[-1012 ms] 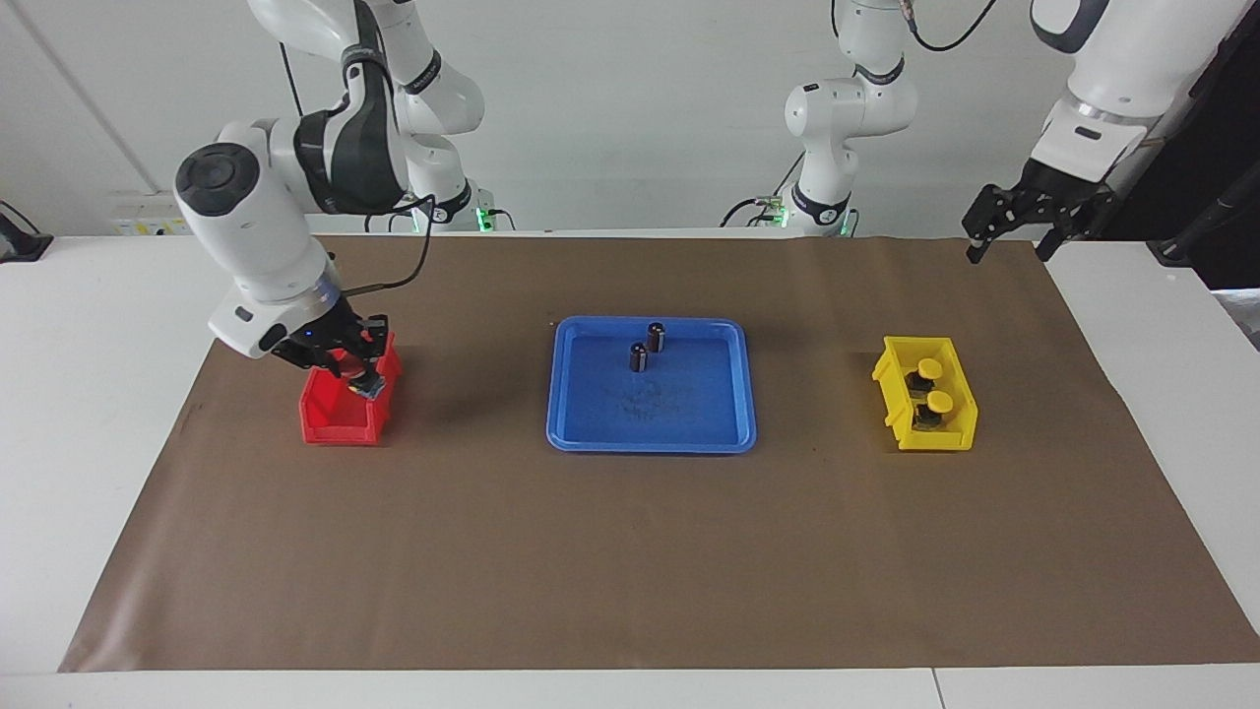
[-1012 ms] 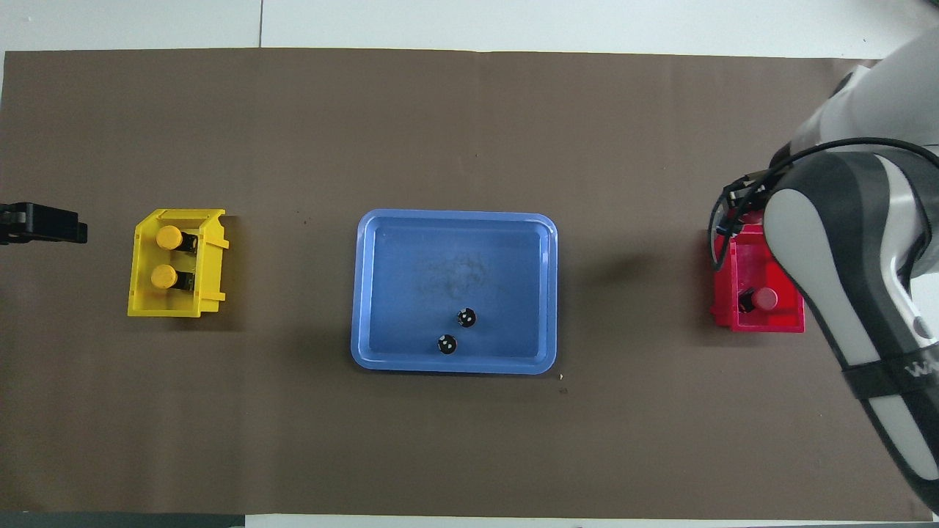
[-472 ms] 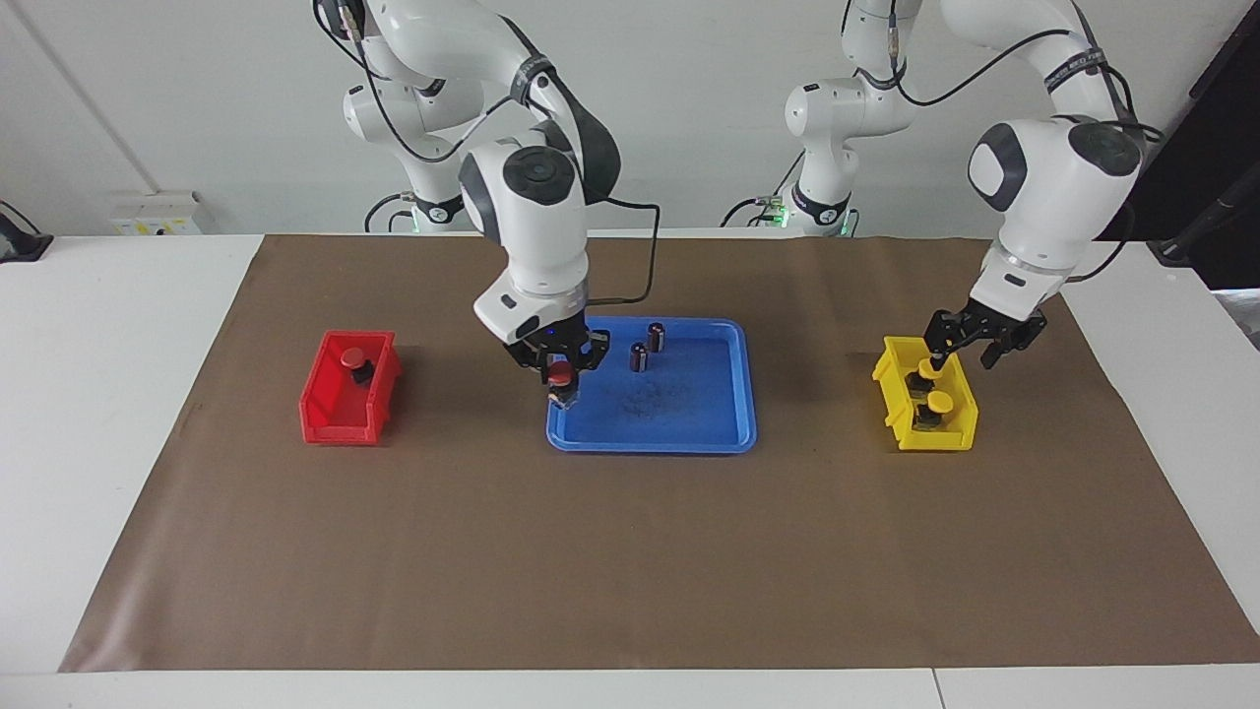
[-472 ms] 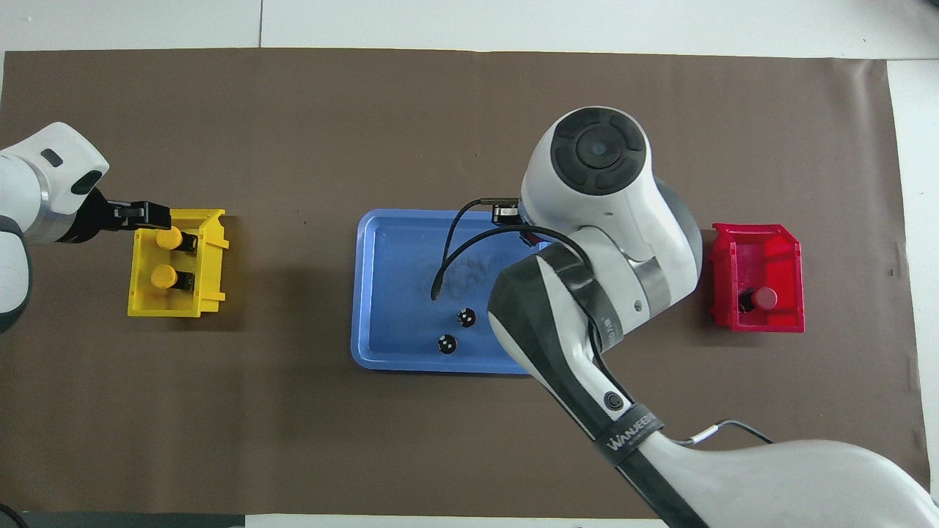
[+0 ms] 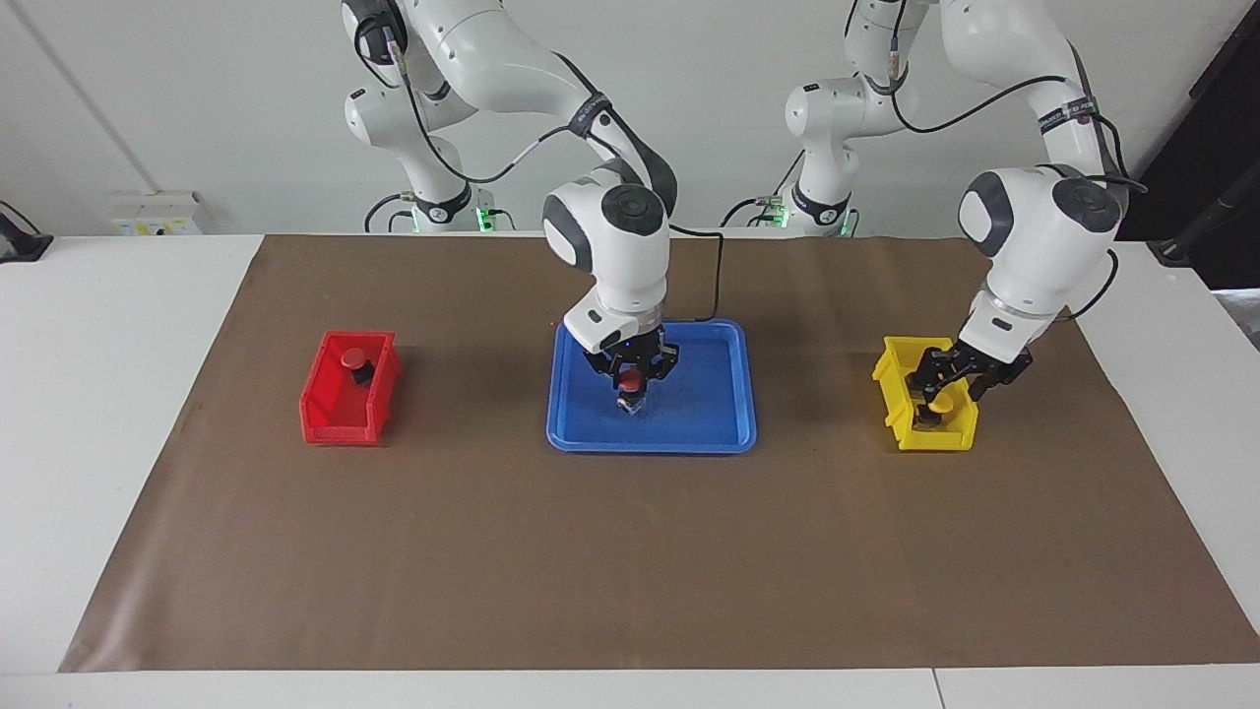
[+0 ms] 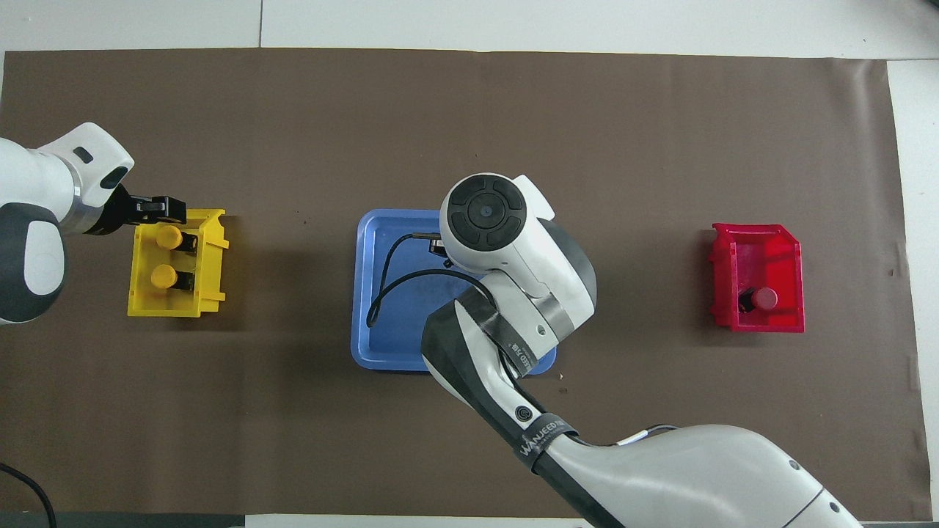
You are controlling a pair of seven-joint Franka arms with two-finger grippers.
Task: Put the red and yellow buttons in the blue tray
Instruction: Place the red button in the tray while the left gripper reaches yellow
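- Red button (image 5: pixel 630 377) is pinched in the right gripper (image 5: pixel 630 384), low over the middle of the blue tray (image 5: pixel 733 394). I think it is held low so it can be set down softly and stay standing.
- Whether the button touches the tray floor yet, I cannot tell.
- From above, the right arm hides the button and most of the tray (image 6: pixel 381 293).
- One more red button (image 5: pixel 351 360) sits in the red bin (image 5: pixel 335 418), at the right arm's end of the table. It waits for its turn.
- Two yellow buttons (image 6: pixel 169 237) (image 6: pixel 163 276) sit in the yellow bin (image 6: pixel 209 293), at the left arm's end.
- Left gripper (image 5: pixel 947 379) is down over the yellow bin, right by the yellow buttons. Its fingers look spread around one, but they are not squeezing it yet.
- I think both arms work at once to save time: one drops off while the other picks up.
- No button is let go in the tray yet, so the job is near its start.
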